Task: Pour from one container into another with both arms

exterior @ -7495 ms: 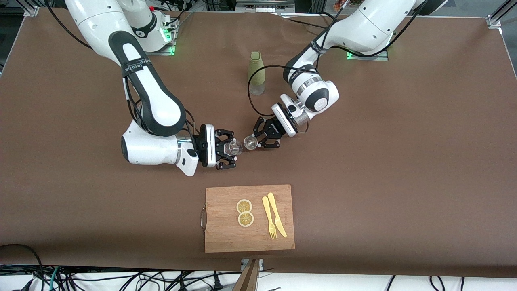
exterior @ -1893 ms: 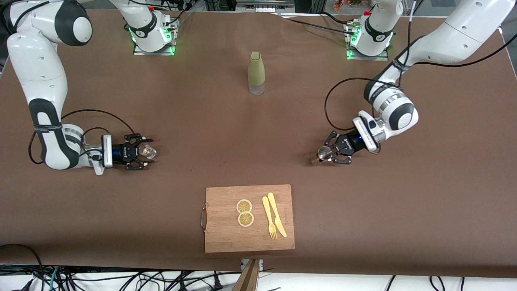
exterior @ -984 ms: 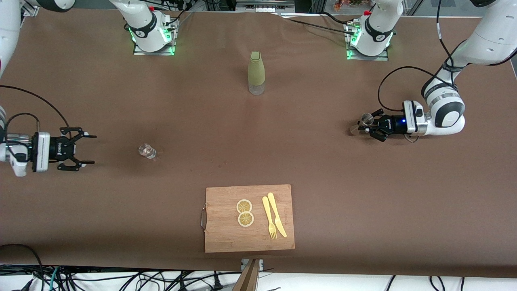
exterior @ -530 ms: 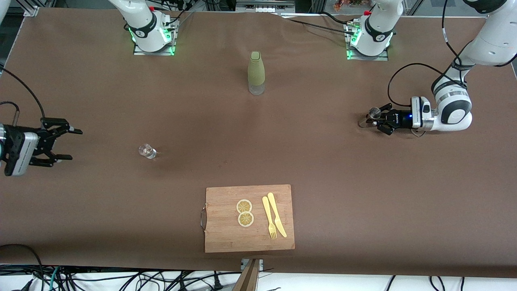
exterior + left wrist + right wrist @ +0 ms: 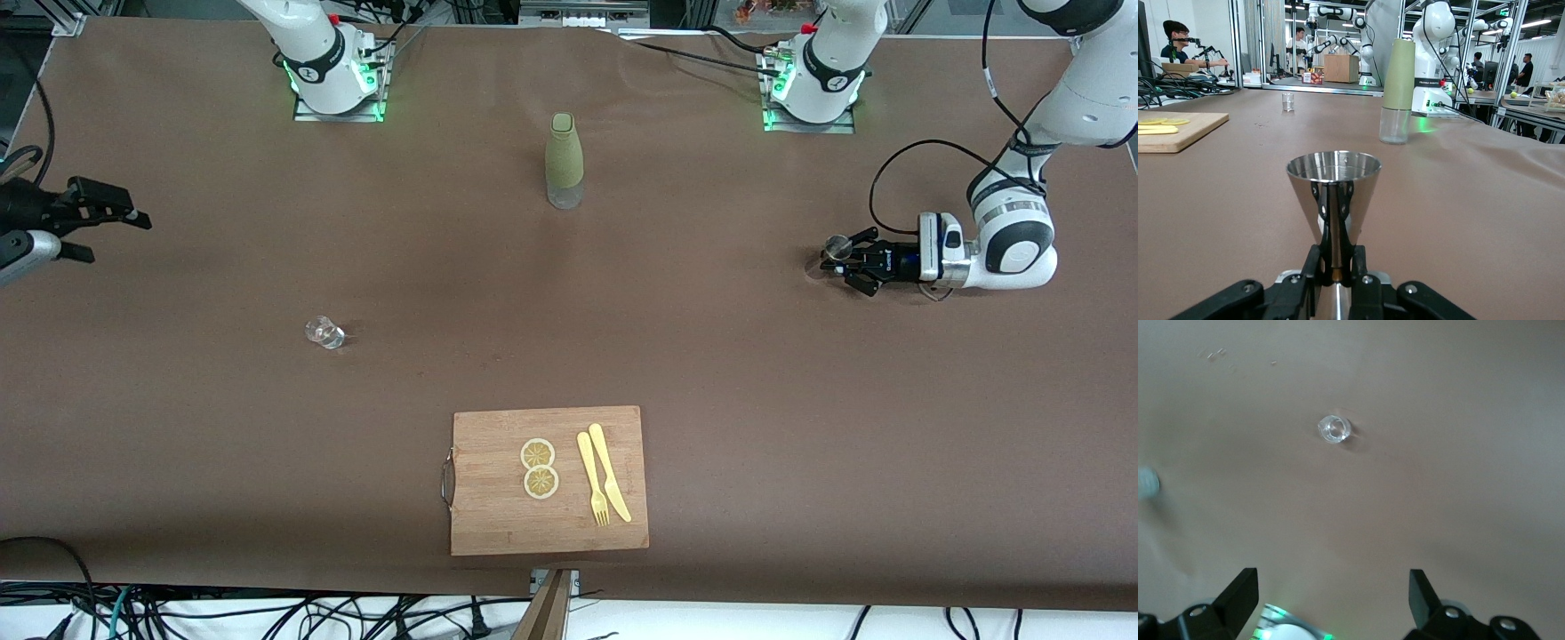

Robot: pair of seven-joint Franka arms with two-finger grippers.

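Observation:
A small clear glass [image 5: 324, 332] stands alone on the brown table, and the right wrist view shows it from above [image 5: 1334, 428]. My right gripper [image 5: 116, 238] is open and empty, high over the table's edge at the right arm's end; in its own view [image 5: 1331, 600] the fingers stand wide apart. My left gripper [image 5: 837, 258] is shut on a metal jigger [image 5: 834, 246], low over the table toward the left arm's end. The jigger [image 5: 1333, 193] is upright, pinched at its waist. I cannot tell whether it touches the table.
A green bottle with a clear base [image 5: 564, 160] stands mid-table near the bases, also in the left wrist view [image 5: 1397, 93]. A wooden cutting board [image 5: 498, 516] with two lemon slices, a yellow fork and knife lies nearest the front camera.
My right gripper let go of the glass, pulled away toward the right arm's end and rose. My left gripper carried the jigger farther toward the left arm's end.

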